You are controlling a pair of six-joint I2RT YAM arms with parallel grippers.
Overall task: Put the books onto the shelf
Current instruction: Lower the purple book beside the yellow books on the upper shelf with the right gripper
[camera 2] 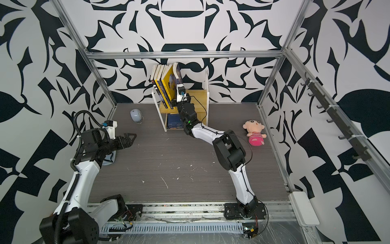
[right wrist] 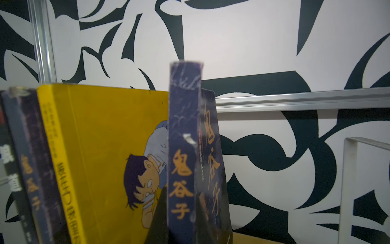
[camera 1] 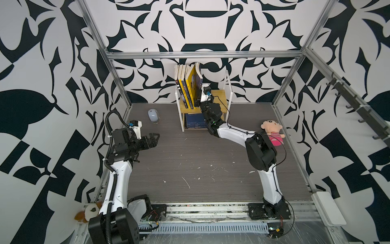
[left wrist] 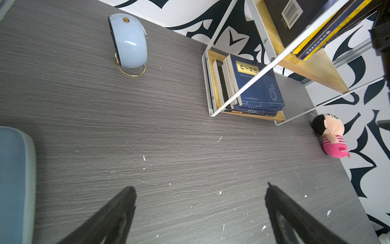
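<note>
Our right arm reaches to the shelf (camera 1: 229, 88), right claw (camera 1: 198, 99) clamped on an upright dark blue book (camera 1: 198, 77). Our left claw (camera 1: 156, 139) hangs open over the counter (camera 1: 190, 164), arm bent.

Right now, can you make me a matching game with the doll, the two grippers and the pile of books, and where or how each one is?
Things:
1. doll
2. left gripper
3. right gripper
4. pile of books

Places or states:
A. shut on a dark blue book standing on the top board of the shelf
B. lying flat on the shelf's bottom board
C. open, holding nothing
D. lying on the table, far right in both top views

Pairs: 1-D, 2-C, 3-A, 4-B
</note>
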